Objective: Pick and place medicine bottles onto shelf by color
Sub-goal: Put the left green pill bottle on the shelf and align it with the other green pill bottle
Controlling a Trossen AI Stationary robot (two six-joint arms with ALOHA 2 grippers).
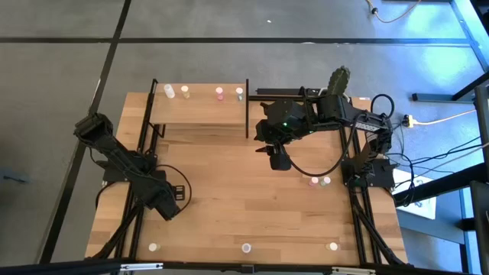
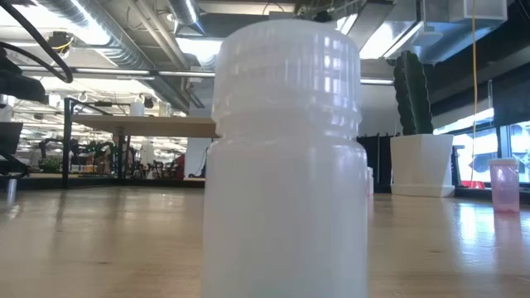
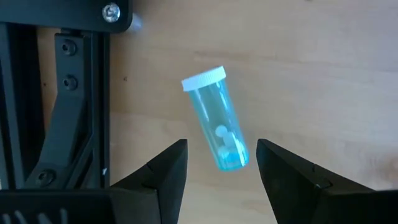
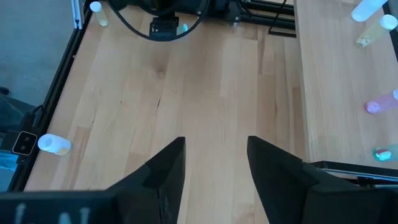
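A clear blue medicine bottle with a white cap lies on its side on the wooden table. My left gripper points down over it, open. Its fingers stand on either side of the bottle's bottom end and do not touch it. In the high view my left gripper is near the table's left edge and hides this bottle. My right gripper hangs open and holds nothing, high over the table's middle. The shelf stands at the far left, with several small bottles upright along its far edge.
Two bottles stand right of centre. Three more stand along the near edge, and one of them fills the low view. A cactus in a white pot stands at the far right. A black frame runs beside my left gripper.
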